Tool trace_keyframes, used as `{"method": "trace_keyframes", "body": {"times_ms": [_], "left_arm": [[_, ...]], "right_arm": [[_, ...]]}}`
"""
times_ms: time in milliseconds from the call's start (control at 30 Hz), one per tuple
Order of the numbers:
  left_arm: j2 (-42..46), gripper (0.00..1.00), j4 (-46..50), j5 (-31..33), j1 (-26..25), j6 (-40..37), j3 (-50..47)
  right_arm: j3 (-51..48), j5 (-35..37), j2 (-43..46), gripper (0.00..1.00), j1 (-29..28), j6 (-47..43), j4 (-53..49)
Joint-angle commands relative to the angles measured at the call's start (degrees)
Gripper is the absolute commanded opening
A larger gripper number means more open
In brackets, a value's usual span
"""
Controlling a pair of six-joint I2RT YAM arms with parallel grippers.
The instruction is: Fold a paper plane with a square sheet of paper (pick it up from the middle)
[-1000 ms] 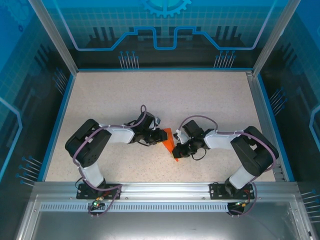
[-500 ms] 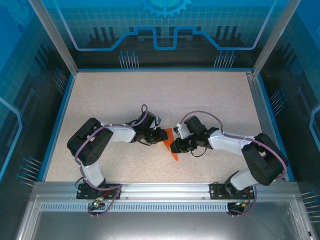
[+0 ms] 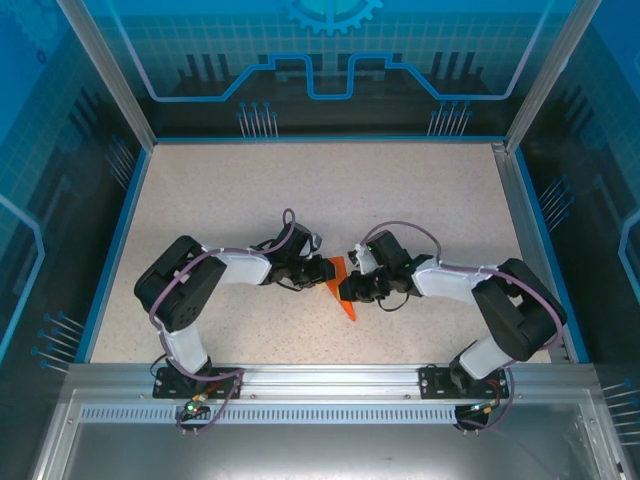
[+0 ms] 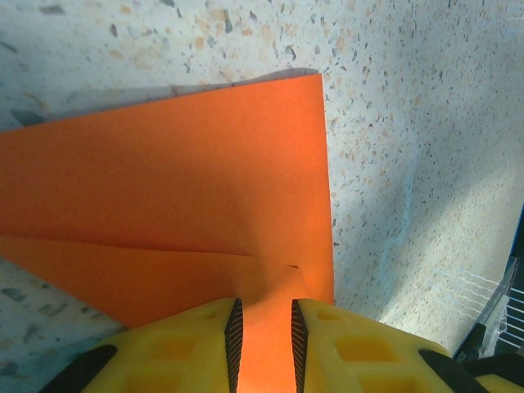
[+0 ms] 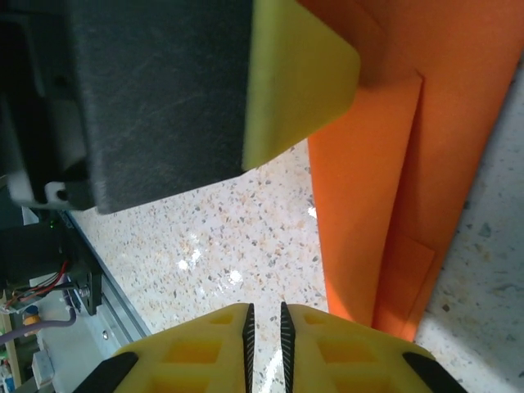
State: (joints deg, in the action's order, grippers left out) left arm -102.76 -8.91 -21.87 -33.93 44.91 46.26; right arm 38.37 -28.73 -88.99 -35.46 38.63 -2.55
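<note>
Paper [image 3: 341,287], folded to an orange wedge, lies in the middle of the table [image 3: 250,190] between both tools; from above, the left tool [image 3: 318,268] meets its left edge and the right tool [image 3: 350,291] overlaps its right side; the left wrist view adds the left tool's fingers, apart over the paper [image 4: 164,180] beside a crease [image 4: 164,248]; the right wrist view has the right tool [image 5: 265,323] pressed nearly together on nothing, the paper [image 5: 385,188] just beside it.

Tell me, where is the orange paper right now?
In the top view the folded orange paper lies on the table, between the left claw, resting at its edge, and the right claw.
</note>
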Motion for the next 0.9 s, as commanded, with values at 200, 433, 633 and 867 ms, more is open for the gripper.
{"method": "trace_keyframes", "body": {"times_ms": [200, 433, 633, 867], "left_arm": [[-1.79, 0.26, 4.69, 2.26, -0.17, -1.2, 0.79], [-2.3, 0.26, 5.87, 3.1, -0.17, -0.68, 0.68], [-2.98, 0.26, 6.11, 3.06, -0.18, -0.3, 0.77], [-3.51, 0.26, 6.0, 3.02, -0.19, -0.26, 0.75]], "right_arm": [[-1.36, -1.33, -7.15, 0.19, 1.03, 0.13, 1.58], [-4.93, -1.86, -5.75, 0.18, 1.02, -0.06, 1.57], [-6.56, -5.52, -1.13, 0.19, 0.08, -2.49, -0.13], [-10.84, -3.52, -0.15, 0.19, -0.31, -3.29, -1.59]]}}
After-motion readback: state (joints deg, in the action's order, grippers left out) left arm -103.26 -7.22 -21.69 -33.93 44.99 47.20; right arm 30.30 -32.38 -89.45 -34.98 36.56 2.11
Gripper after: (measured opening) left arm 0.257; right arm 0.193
